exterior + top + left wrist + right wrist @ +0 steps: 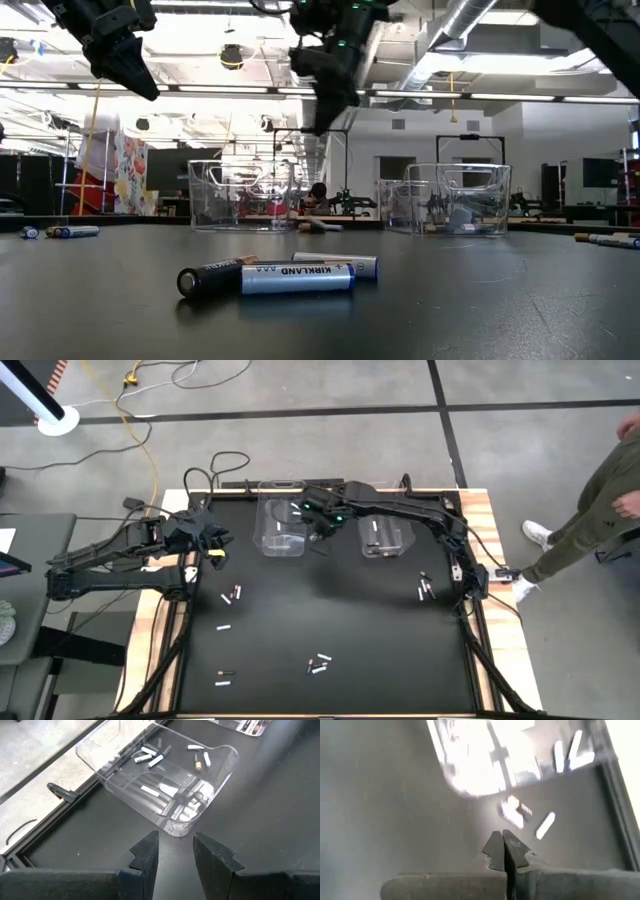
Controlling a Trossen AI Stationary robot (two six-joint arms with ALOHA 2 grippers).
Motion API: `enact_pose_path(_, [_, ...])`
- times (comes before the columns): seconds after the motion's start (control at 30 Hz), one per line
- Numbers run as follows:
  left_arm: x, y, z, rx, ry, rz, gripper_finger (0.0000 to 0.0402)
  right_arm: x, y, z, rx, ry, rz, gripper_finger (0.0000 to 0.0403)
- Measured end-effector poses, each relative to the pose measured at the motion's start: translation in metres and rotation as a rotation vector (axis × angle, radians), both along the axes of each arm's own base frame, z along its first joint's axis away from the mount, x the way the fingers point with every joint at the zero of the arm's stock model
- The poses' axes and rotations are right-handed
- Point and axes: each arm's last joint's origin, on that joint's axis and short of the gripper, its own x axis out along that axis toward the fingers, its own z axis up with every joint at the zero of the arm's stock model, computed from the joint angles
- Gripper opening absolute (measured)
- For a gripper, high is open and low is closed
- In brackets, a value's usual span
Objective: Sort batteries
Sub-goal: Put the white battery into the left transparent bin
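Note:
Batteries lie scattered on the black mat: a pair (pixel 232 595), a cluster (pixel 318 663), some near the right edge (pixel 425 588), and AAA cells close up in the low view (pixel 280 275). Several more lie inside the left clear bin (pixel 150 757). My right gripper (pixel 504 847) is shut with nothing showing between its fingers. It hangs in the air beside the left bin (pixel 280 525), above loose batteries (pixel 512 812) on the mat. My left gripper (pixel 175 855) is open, raised over the mat's left side (pixel 212 545), facing the left bin.
A second clear bin (pixel 385 535) holding batteries stands to the right of the first. Open mat stretches between the bins and the near edge. Cables run along the table's far-left corner (pixel 225 465). A person's legs (pixel 590 510) stand off the table's right side.

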Motion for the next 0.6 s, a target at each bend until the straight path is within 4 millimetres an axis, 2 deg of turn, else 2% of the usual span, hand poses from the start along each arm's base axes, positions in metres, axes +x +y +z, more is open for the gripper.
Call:
enact_pose_path(0.17, [0.000, 0.000, 0.000, 0.000, 0.000, 0.000, 0.0116, 0.021, -0.013, 0.003, -0.019, -0.054, -0.004, 0.0000])
enact_pose_path(0.27, [0.000, 0.000, 0.000, 0.000, 0.002, 0.000, 0.0116, 0.019, -0.017, -0.004, -0.001, -0.042, -0.007, 0.0000])
enact_pose_path(0.6, [0.000, 0.000, -0.001, -0.002, 0.008, 0.000, 0.0116, 0.012, -0.019, -0.007, 0.034, 0.028, -0.039, 0.0007])
